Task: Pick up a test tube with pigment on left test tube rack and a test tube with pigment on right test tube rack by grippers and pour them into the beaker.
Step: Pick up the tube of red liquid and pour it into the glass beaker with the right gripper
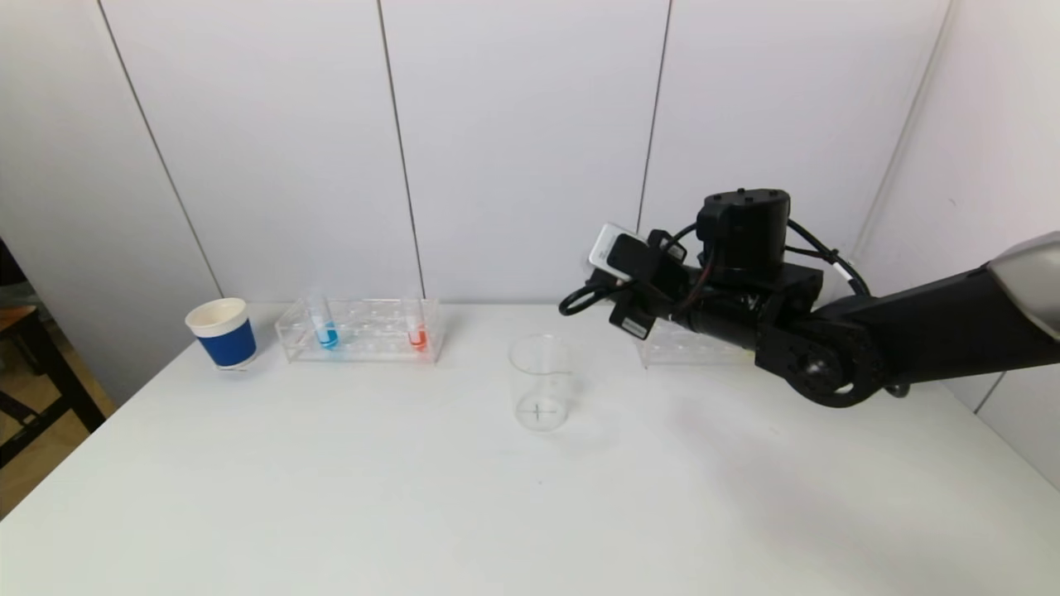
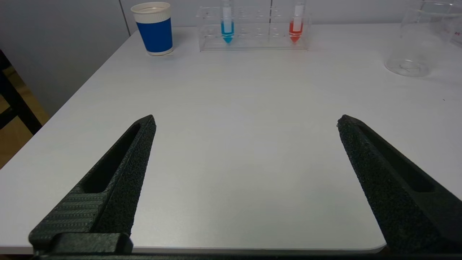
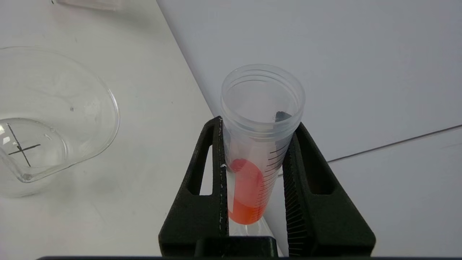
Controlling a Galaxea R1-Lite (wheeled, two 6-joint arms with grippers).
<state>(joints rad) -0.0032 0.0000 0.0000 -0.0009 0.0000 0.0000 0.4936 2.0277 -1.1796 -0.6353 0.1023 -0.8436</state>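
Note:
My right gripper (image 3: 258,124) is shut on a clear graduated test tube (image 3: 260,104) with orange-red pigment (image 3: 245,195) pooled in its lower part. It holds the tube tilted above the table, to the right of the clear beaker (image 1: 538,393), which also shows in the right wrist view (image 3: 54,119). The beaker looks empty. In the head view the right wrist (image 1: 729,281) hides the tube and fingers. The left rack (image 1: 364,331) holds a blue tube (image 1: 325,329) and a red tube (image 1: 416,333). My left gripper (image 2: 246,119) is open and empty, well above the table's near left edge.
A blue and white paper cup (image 1: 222,333) stands left of the left rack. The right rack (image 1: 691,352) is partly hidden behind my right arm. The wall runs close behind both racks.

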